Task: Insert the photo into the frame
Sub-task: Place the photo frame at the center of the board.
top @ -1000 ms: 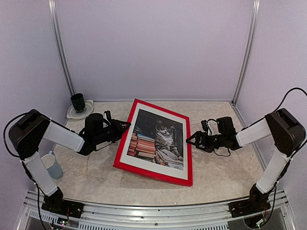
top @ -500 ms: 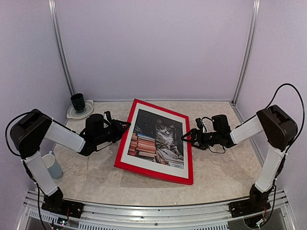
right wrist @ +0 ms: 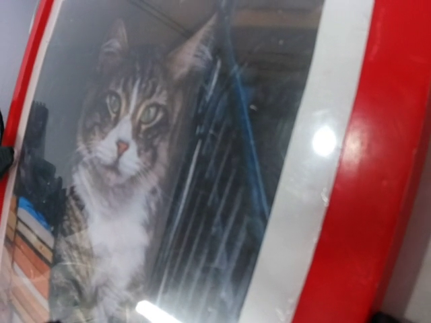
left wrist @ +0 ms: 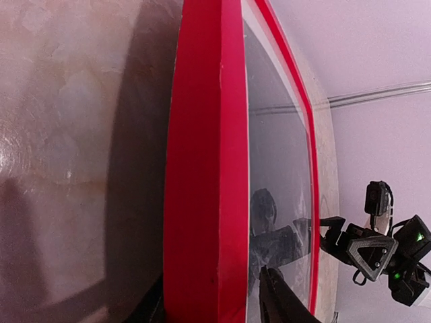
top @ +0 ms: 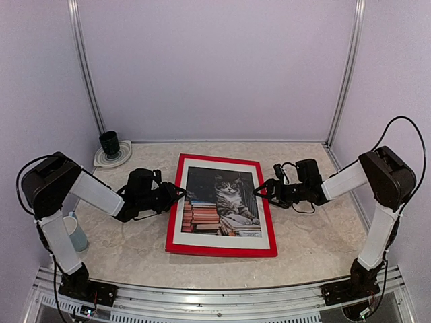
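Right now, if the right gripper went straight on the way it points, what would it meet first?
The red picture frame: the right gripper points left at the rail nearest it, tips about at that edge. Height is unclear, so it might skim over onto the glass.

A photo (right wrist: 135, 168) of a grey tabby cat fills the view behind glare-spotted glass (right wrist: 222, 222), with a white mat strip (right wrist: 316, 168) and the red frame (right wrist: 390, 155) on its right.
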`<state>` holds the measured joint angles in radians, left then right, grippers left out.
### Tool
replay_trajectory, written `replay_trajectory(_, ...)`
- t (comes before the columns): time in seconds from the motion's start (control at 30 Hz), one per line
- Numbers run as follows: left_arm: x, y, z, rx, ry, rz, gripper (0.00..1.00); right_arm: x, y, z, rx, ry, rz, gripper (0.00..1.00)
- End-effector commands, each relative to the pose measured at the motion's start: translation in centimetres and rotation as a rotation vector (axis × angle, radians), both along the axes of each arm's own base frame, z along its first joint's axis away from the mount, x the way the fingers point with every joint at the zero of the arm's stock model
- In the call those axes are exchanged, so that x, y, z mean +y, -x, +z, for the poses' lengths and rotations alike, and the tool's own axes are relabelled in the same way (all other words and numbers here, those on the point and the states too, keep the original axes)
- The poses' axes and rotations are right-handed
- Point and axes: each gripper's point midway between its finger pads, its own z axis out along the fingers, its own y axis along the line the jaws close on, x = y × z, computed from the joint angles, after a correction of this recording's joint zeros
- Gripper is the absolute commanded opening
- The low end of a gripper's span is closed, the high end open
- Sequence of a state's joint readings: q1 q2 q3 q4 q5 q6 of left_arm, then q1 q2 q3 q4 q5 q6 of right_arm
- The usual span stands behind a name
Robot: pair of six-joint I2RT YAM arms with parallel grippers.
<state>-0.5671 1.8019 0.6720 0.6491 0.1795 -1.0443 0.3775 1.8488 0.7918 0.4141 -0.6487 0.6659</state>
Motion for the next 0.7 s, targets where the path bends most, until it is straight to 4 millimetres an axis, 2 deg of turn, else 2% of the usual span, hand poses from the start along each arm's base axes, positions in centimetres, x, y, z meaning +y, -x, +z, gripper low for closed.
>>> replay_trajectory(0.0, -2.2, 0.5, 1.8, -0.059, 0.05, -0.088, 0.41, 1.4, 1.3, -1.0, 0.043, 0.011, 0.072, 0.99)
replay_trajectory(0.4, -2.3, -0.1, 0.7, -0.045, -0.011, -0.093, 0.61, 0.9, 0.4, -1.1, 0.032, 0.065, 0.054, 0.99)
replay_trajectory(0.67, -2.2, -2.5, 0.2, -0.056, -0.064, -0.09, 0.65, 1.2, -0.8, -1.3, 0.028, 0.075, 0.053, 0.99)
